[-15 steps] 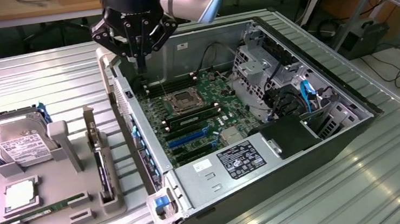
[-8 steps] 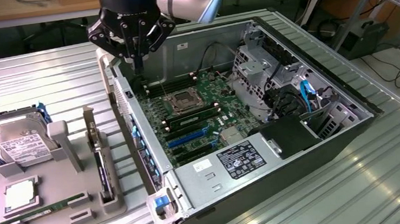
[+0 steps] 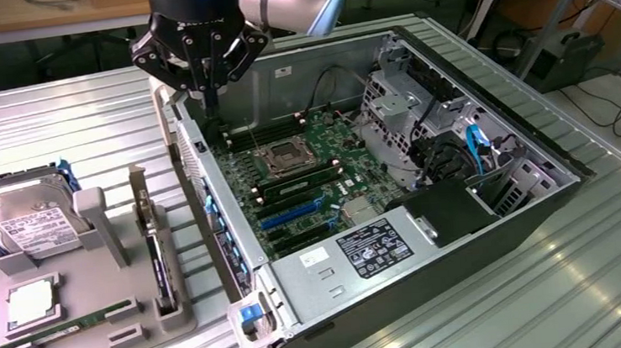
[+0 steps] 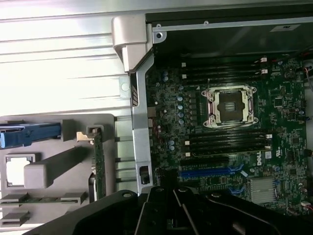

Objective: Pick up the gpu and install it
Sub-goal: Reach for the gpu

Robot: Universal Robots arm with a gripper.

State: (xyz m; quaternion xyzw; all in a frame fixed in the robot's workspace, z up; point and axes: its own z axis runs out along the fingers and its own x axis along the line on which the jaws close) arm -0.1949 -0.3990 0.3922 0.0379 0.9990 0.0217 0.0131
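Note:
The gpu is a slim dark card standing on edge in a slot of the grey holder, at the exterior view's left, its silver bracket end uppermost. In the wrist view the gpu shows edge-on in the holder. My gripper hangs above the far rear corner of the open computer case, fingers together and holding nothing. It is well apart from the gpu. My gripper looks down on the motherboard with its blue expansion slot.
The holder also carries a silver hard drive with a blue carrier, a processor and a green RAM stick. Inside the case are the power supply and a drive cage. All rests on a ribbed metal table.

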